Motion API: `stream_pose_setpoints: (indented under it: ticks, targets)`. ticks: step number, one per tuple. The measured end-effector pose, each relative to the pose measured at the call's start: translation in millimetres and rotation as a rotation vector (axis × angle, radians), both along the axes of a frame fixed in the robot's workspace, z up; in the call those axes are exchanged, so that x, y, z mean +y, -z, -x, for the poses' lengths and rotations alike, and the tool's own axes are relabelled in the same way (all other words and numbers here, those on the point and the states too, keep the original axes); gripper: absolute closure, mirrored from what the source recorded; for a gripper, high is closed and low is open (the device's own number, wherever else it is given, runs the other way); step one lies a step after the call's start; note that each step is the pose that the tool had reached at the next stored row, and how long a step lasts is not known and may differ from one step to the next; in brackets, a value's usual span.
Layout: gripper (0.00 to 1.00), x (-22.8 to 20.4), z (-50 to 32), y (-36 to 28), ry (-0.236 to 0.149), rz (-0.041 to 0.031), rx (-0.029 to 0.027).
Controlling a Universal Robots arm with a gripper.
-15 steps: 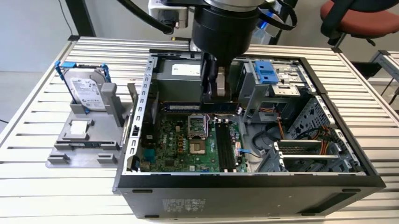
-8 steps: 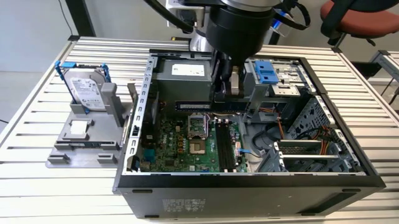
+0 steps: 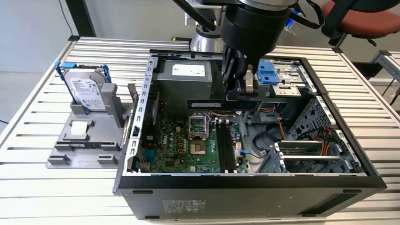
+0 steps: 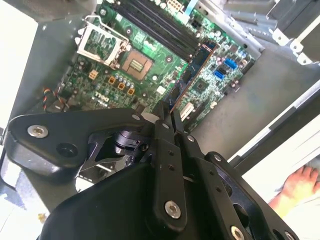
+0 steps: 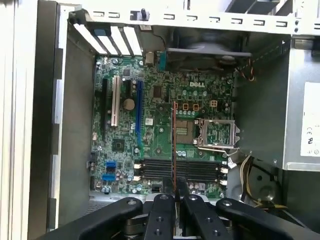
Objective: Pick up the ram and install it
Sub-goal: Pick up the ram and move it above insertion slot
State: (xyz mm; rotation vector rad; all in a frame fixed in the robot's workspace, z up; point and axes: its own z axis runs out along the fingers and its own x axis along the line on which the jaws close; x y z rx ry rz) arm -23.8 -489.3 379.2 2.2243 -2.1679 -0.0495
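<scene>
Ram, a long, thin dark stick, hung level in the upper centre of the exterior view, inside the open computer case. Your arm's hand was pinching it near its middle. The stick was held above the green motherboard, to one side of the square processor socket. It lay crosswise to the black memory slots and sat in none of them. Behind it stood the grey power supply with its white label.

In the first wrist view you saw the ram edge-on, as a thin line. It reached out from the hand across the memory slots. The black fingers were pressed flat against its two faces. In the second wrist view the ram stretched away from the hand over the board, with the same tight pinch.

Toward the exterior view's left, outside the case, a grey stand rested on the slatted metal tabletop. A silver hard drive in a blue frame stood upright in the stand. A small square white-topped part lay just in front of the drive.
</scene>
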Motion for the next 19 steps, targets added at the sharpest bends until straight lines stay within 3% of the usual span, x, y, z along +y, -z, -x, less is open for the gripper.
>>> stream_pose_setpoints:
  ticks: [11,19]
  targets:
    - [1.00,10.3,-20.9,0.0,0.010,0.0014,0.0000]
    - [1.00,13.4,-28.3,0.0,0.059,0.0018,0.0000]
